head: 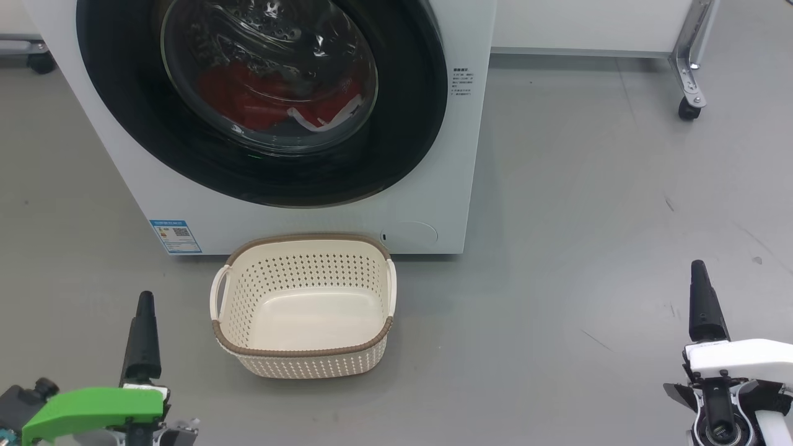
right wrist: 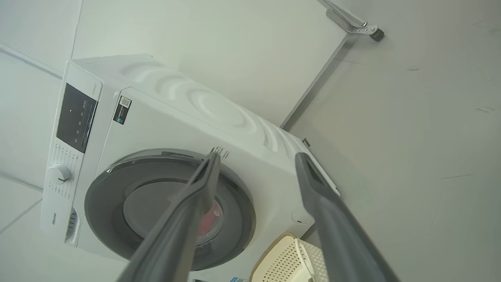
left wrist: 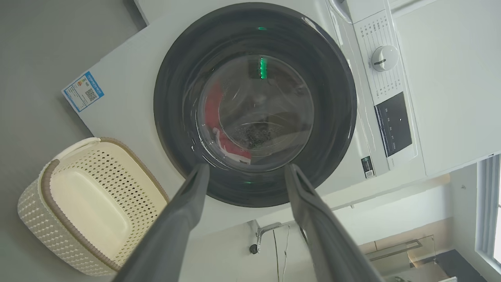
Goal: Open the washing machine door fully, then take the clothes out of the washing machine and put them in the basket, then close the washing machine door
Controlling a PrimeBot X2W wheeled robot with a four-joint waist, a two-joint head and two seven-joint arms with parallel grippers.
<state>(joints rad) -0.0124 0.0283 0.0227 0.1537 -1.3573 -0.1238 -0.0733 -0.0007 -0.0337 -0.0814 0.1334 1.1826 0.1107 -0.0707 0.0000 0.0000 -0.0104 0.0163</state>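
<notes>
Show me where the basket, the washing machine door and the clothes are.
the basket (head: 310, 367): head view, front outer wall.
the washing machine door (head: 136, 124): head view, left side of its black ring.
the clothes (head: 248, 99): head view, red fabric seen through the door's window.

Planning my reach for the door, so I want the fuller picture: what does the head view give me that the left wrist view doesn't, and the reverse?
Head view adds: the round flap low on the front of the washing machine. Left wrist view adds: the control dial and the dark display panel. Both share: the washing machine door shut, the clothes red behind its glass, the basket empty in front, and the blue label.
</notes>
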